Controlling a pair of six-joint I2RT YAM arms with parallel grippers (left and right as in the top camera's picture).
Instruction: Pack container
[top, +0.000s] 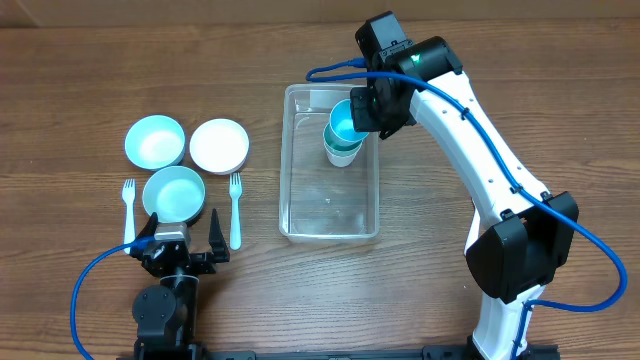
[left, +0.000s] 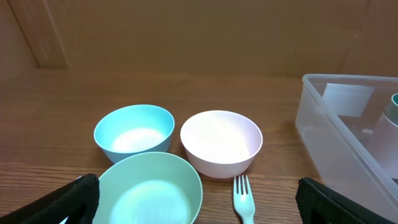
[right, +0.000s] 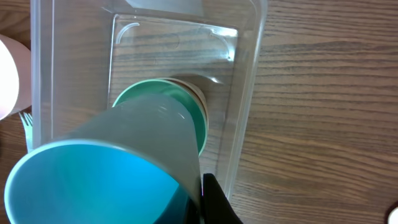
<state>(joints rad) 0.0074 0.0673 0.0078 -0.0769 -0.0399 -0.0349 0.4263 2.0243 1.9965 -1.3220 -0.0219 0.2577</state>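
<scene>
Facing bowls (left: 221, 143), left wrist misses right gripper's (top: 368, 110) blue cup (top: 343, 120) over container (top: 330, 205).

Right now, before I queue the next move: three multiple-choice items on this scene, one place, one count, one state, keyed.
1. Where is the blue cup? A) over the container B) lying on bare wood C) in a bowl
2. How many bowls are there? A) two B) three C) five
3. The left gripper is: A) shut on a cup B) open, empty C) out of view

1A: the right gripper holds it above the stacked cups.
2B: light blue, white, green.
3B: fingers wide apart.
</scene>
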